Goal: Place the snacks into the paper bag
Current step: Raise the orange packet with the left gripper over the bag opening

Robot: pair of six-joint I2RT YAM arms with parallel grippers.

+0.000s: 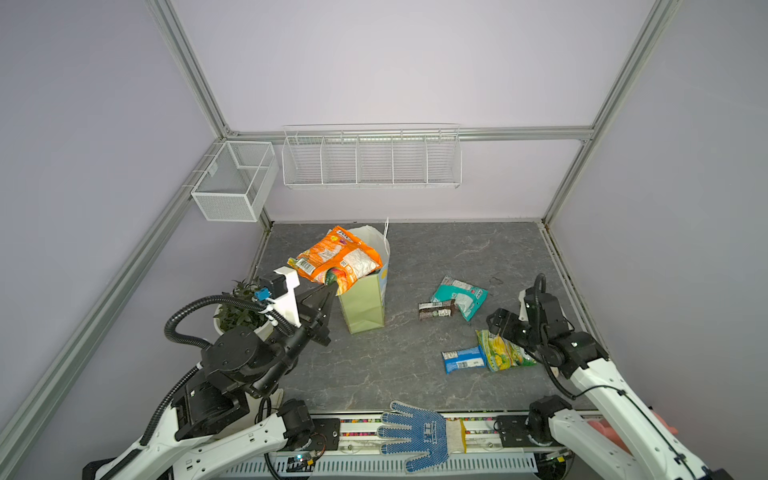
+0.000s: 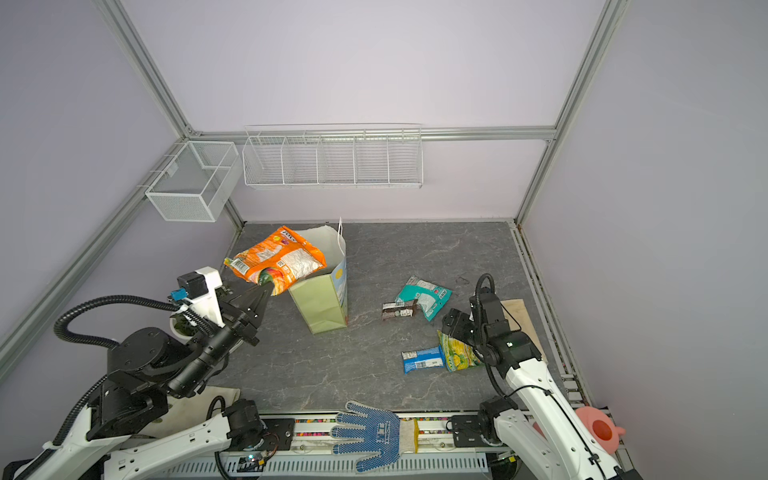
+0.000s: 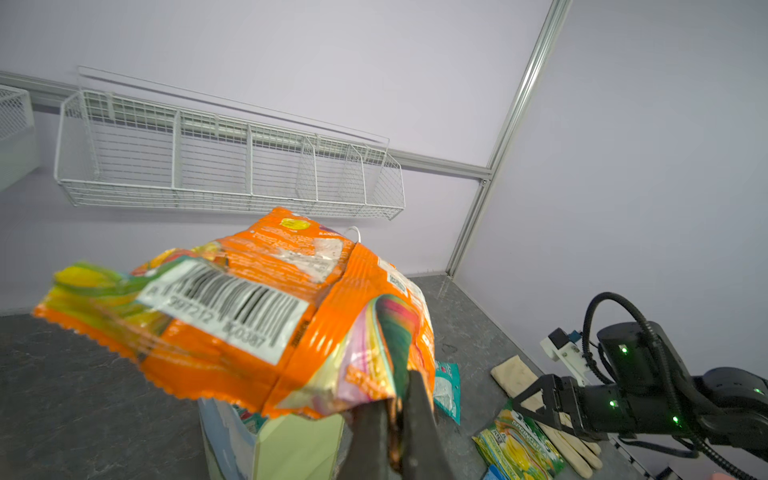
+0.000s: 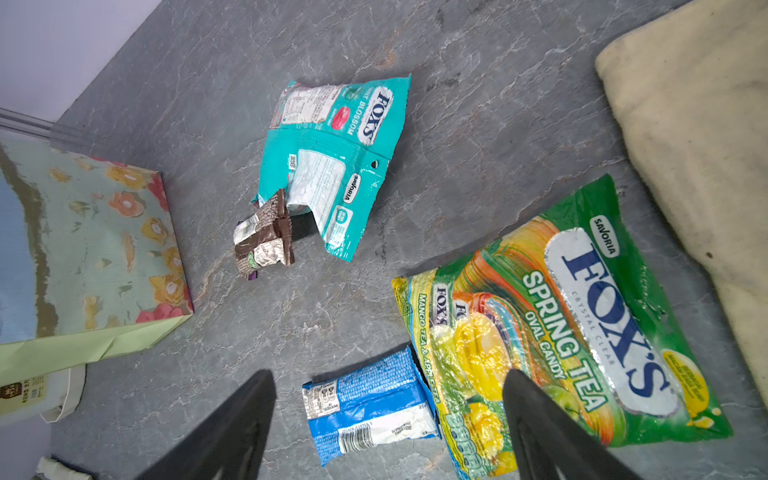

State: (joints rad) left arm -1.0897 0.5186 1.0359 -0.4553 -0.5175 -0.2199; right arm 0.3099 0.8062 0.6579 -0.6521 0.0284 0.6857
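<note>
Grey, stone-patterned surface (image 1: 415, 365) (image 2: 332, 374) carries everything, and directions below take the far wall as twelve o'clock in both top views. Largest on it is the paper bag (image 1: 361, 309) (image 2: 318, 309) (image 3: 299, 444) (image 4: 91, 249), standing upright at about ten o'clock from the middle with its mouth open upward. Across that mouth lies the orange packet (image 1: 336, 257) (image 2: 278, 257) (image 3: 249, 311), roughly flat and jutting past the bag toward nine o'clock. The left end effector (image 1: 331, 291) (image 2: 267, 291) (image 3: 390, 399) is clamped on the packet's near corner, at the bag's seven o'clock side. Whether the packet rests on the rim cannot be told. Next in size, the green packet (image 1: 505, 353) (image 2: 459, 353) (image 3: 519, 449) (image 4: 561, 324) lies flat at four o'clock. The right end effector (image 1: 496, 328) (image 2: 451, 322) (image 3: 536, 395) (image 4: 386, 378) hangs over the packet's eleven o'clock end with its fingers spread apart and nothing between them. The teal packet (image 1: 459, 295) (image 2: 424, 297) (image 4: 332, 158) lies crumpled at about two o'clock, well apart from the bag. The blue packet (image 1: 463, 359) (image 2: 422, 359) (image 4: 370, 411) lies at the green packet's nine o'clock edge, touching it. Smallest is the brown bar (image 1: 436, 311) (image 2: 399, 311) (image 4: 266, 237), resting against the teal packet's eight o'clock corner.
</note>
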